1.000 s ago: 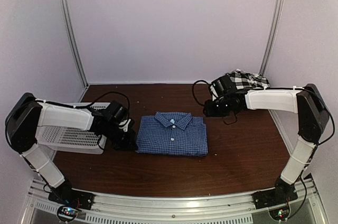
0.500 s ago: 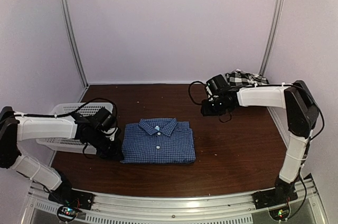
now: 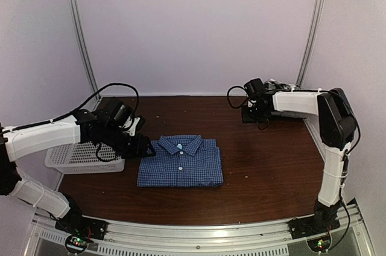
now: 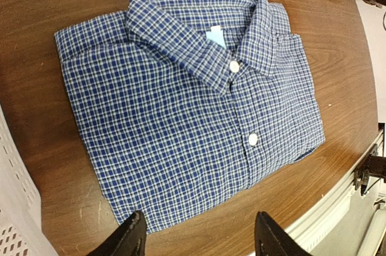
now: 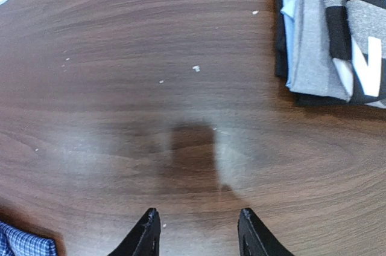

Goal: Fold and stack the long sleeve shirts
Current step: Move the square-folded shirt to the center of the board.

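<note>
Your left hand [image 3: 143, 147] has its fingers spread apart with nothing between them. It sits just off the left edge of the blue checked shirt [image 3: 181, 162]. In the left wrist view, its two fingertips [image 4: 134, 238] stand at the bottom edge of the frame, and the shirt's nearest hem lies just above them, untouched. You can see the shirt folded into a tidy rectangle, collar and white buttons facing up, lying flat on the bench [image 3: 265, 165] near the middle of the top view. The white mesh basket [image 3: 84, 156] sits at the left of that view, under your left arm and apart from the shirt. Your right hand [image 3: 253, 114] is in the upper right of the top view, low over bare wood. Its fingers are partly parted and empty. In the right wrist view, the black-and-white checked shirt [image 5: 338, 26] lies folded in the upper right corner, white lettering showing, well clear of those fingers.
</note>
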Motion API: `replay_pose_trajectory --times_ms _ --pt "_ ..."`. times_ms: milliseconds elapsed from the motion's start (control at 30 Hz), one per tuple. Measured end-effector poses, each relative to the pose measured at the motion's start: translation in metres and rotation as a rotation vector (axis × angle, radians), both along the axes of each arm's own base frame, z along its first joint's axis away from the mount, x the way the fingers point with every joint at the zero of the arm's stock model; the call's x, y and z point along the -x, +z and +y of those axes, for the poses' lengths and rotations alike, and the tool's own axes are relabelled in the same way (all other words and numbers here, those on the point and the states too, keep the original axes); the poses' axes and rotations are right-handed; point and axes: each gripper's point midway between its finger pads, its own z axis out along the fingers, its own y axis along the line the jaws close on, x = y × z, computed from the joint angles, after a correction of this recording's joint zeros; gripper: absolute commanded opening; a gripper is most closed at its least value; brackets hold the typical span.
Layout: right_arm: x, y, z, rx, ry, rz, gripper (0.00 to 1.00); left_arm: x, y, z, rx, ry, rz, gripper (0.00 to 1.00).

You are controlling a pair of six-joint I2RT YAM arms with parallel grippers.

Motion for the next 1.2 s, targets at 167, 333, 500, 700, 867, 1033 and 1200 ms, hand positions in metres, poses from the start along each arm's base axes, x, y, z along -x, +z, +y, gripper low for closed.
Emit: replay_pose_trajectory --times_ms 167,333,500,700,867,1033,1200 --pt "-0.013 -0.005 -0.024 0.036 -0.052 0.010 0.46 -0.004 -0.001 -0.002 -0.011 -0.012 -0.011 0.63" --pt "-0.022 -0.013 -0.044 0.085 -0.090 0.022 0.45 -0.006 -0.001 -0.004 -0.006 -0.014 -0.022 0.63" --pt "-0.042 -0.019 -0.058 0.152 -0.139 0.004 0.43 -0.011 0.002 -0.007 0.000 -0.025 -0.042 0.63" --pt "-0.064 -0.023 -0.074 0.221 -0.192 -0.025 0.42 -0.024 0.015 -0.018 0.021 -0.043 -0.088 0.63" --pt "-0.083 -0.025 -0.083 0.233 -0.222 -0.039 0.40 -0.031 0.021 -0.025 0.032 -0.056 -0.113 0.62" --pt "-0.088 -0.034 -0.086 0.237 -0.231 -0.023 0.38 -0.035 0.022 -0.028 0.037 -0.062 -0.118 0.62" --pt "-0.087 -0.042 -0.087 0.243 -0.233 -0.007 0.36 -0.036 0.021 -0.030 0.040 -0.068 -0.119 0.62"
